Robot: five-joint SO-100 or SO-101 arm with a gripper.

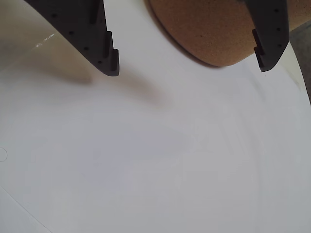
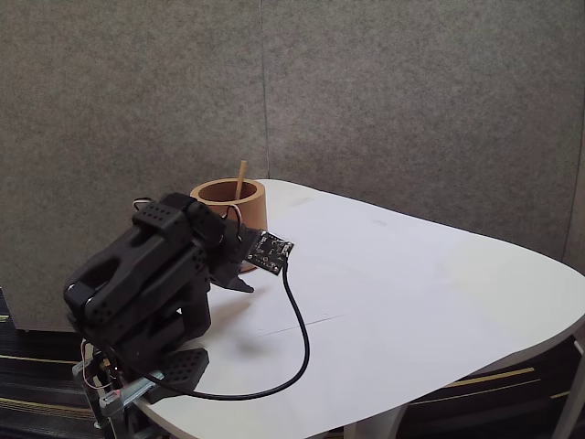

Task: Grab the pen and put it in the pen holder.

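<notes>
Judging from how things lie, the task looks essentially finished: in the fixed view the thin, straight, light wood-coloured pen (image 2: 241,179) stands inside the squat terracotta-brown cylindrical pen holder (image 2: 228,202), which sits in the upper left-centre of the frame near the far edge of the white rounded table (image 2: 411,293). The pen's long axis runs close to vertical, its lower end hidden inside the cup and its upper end poking above the rim with a slight lean toward the right of the frame. The black two-finger gripper (image 1: 188,68) is released, its jaws spread wide with nothing between them; in the wrist view the two dark fingers frame the upper part of the picture, with the cup's curved brown wall at upper centre just beyond them. What seems left, at most, is for the folded black arm (image 2: 146,283) to settle at rest.
</notes>
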